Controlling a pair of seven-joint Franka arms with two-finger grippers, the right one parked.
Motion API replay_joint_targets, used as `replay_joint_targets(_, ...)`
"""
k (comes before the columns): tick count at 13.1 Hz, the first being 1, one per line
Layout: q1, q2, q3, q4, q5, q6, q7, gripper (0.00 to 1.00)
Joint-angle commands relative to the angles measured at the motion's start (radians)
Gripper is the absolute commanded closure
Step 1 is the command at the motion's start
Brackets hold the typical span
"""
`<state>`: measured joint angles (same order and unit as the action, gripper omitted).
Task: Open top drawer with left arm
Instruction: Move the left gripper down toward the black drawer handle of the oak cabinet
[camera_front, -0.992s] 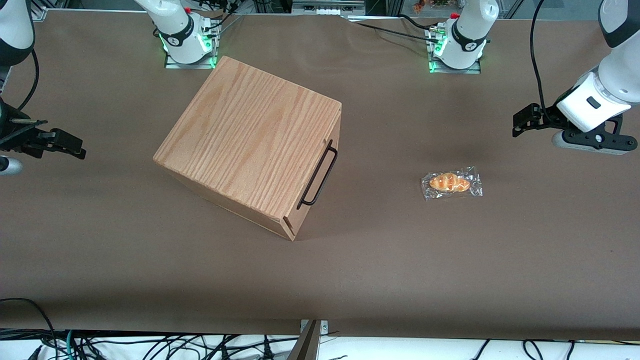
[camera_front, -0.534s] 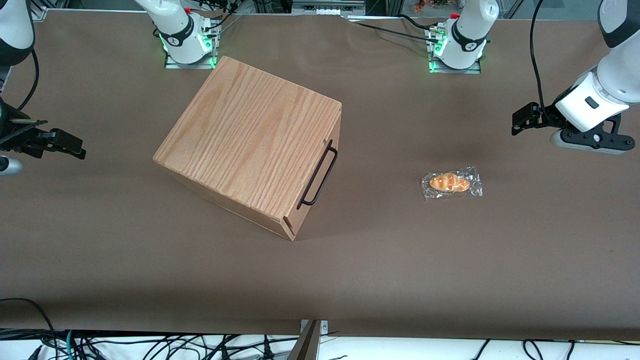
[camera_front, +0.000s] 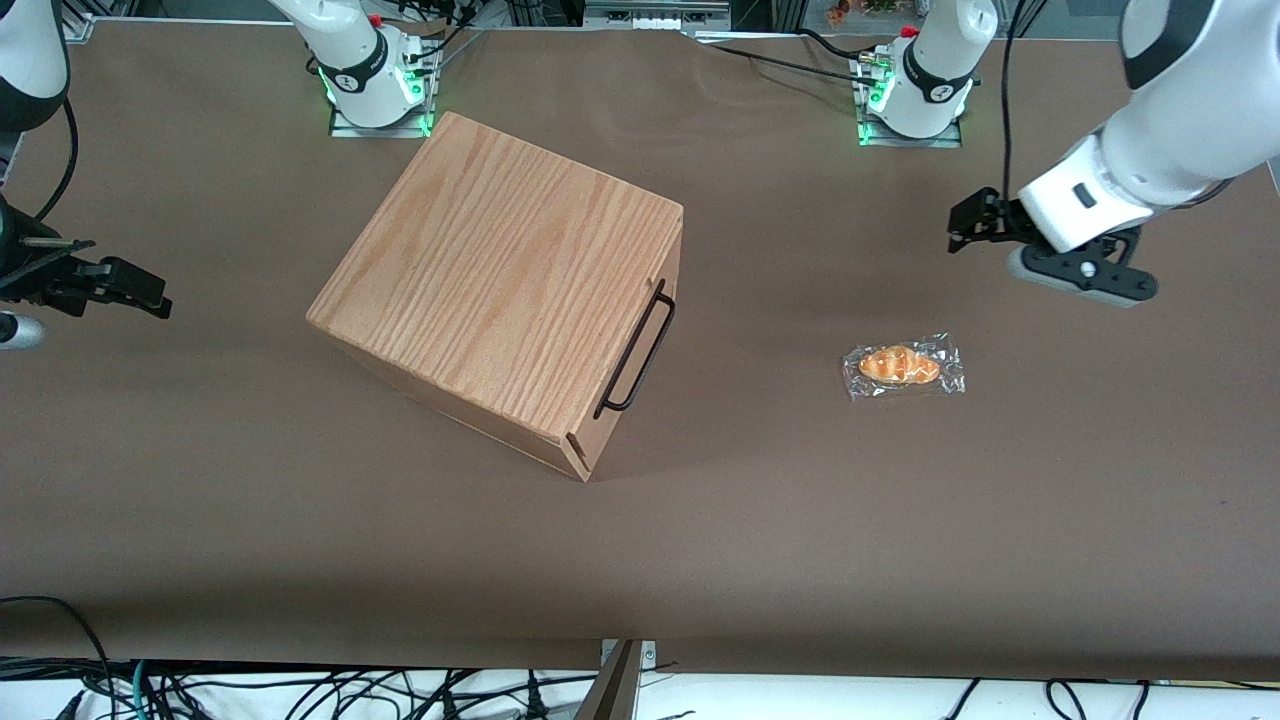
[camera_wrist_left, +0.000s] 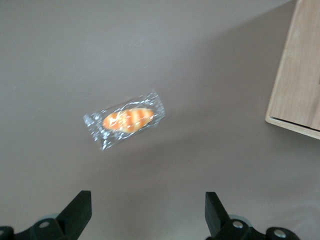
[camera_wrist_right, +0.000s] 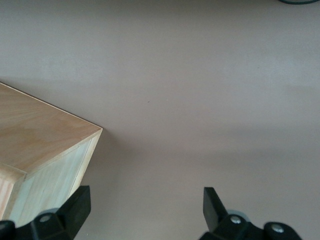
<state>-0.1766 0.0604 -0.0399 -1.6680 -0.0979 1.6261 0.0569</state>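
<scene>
Hovering with fingers spread wide and holding nothing: black two-finger claw (camera_front: 965, 228) of the white left arm (camera_front: 1150, 150), above the brown table (camera_front: 900, 520), near the clear-wrapped orange bread roll (camera_front: 903, 366). Sitting closed inside the big oak-grain wooden box (camera_front: 500, 300), well apart from the claw: shallow top drawer (camera_front: 655, 350) with long thin black wire handle (camera_front: 637, 350).

Oak grain, matt brown covering, crinkled clear plastic

The cabinet (camera_front: 500, 290) shows matt oak-grain wood, its top drawer (camera_front: 640, 350) carrying a thin black wire handle (camera_front: 637, 350). The table (camera_front: 800, 520) wears a dull brown cloth-like sheet. The bread roll's wrapper (camera_front: 904, 366) is glossy. The left arm (camera_front: 1150, 140) is smooth white plastic; its gripper (camera_front: 968, 226), spread apart above the table, matt black.
</scene>
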Motion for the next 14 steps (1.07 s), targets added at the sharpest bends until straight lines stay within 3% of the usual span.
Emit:
replay_joint_targets(1, -0.067, 0.149, 0.008, 0.157, -0.051, -0.018, -0.002, 0.00)
replay_joint_targets(5, -0.136, 0.318, 0.008, 0.309, -0.176, 0.001, -0.005, 0.00)
replay_joint_targets(8, -0.173, 0.398, 0.009, 0.330, -0.366, 0.125, -0.006, 0.00)
replay_joint_targets(14, -0.305, 0.475, 0.009, 0.330, -0.375, 0.352, -0.022, 0.00)
